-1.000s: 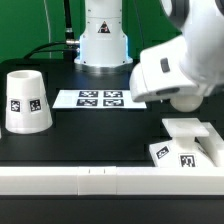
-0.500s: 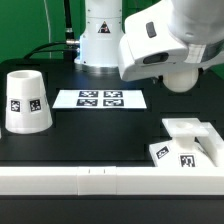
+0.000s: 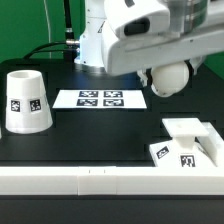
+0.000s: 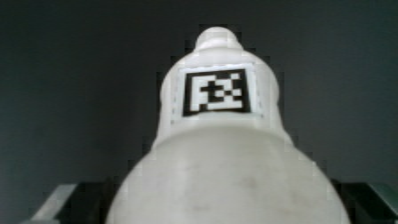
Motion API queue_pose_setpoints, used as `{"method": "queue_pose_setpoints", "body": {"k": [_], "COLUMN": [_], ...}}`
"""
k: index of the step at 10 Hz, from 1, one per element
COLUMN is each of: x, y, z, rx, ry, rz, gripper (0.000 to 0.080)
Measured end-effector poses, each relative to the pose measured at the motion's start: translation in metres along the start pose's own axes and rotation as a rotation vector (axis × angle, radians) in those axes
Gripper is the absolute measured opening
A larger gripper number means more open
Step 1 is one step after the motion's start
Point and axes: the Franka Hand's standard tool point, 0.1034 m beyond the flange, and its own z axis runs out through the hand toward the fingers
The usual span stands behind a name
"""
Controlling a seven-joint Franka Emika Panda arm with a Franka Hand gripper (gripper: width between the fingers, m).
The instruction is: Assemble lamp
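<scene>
My gripper (image 3: 163,66) is shut on the white bulb (image 3: 167,79) and holds it in the air above the table, behind the base. In the wrist view the bulb (image 4: 217,150) fills the picture, its round head between the jaws and its tagged stem pointing away. The gripper (image 4: 217,207) shows only as dark finger edges beside the head. The white conical shade (image 3: 27,101) stands on the table at the exterior view's left. The square stepped base (image 3: 189,144) lies at the exterior view's right, near the front.
The marker board (image 3: 100,98) lies flat on the black table between shade and base. A white rail (image 3: 90,180) runs along the table's front edge. The arm's white pedestal (image 3: 98,45) stands at the back.
The arm has risen and swung toward the exterior view's left, away from the base, carrying the bulb. Shade and base have not moved.
</scene>
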Motion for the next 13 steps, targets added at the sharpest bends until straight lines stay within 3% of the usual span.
{"method": "queue_pose_setpoints", "body": {"k": [1, 5, 6, 11, 13], "x": [0.004, 0.009, 0.016, 0.033, 0.031], "y": [0.002, 0.011, 0.015, -0.001, 0.001], "z": [-0.009, -0.003, -0.006, -0.050, -0.045], "rx": [-0.012, -0.067, -0.093, -0.159, -0.160], "ry": [0.065, 0.292, 0.383, 0.662, 0.656], "rz": [0.002, 0.013, -0.003, -0.048, -0.050], "gripper": [0.0577, 0.0577, 0.0577, 0.0577, 0.0577]}}
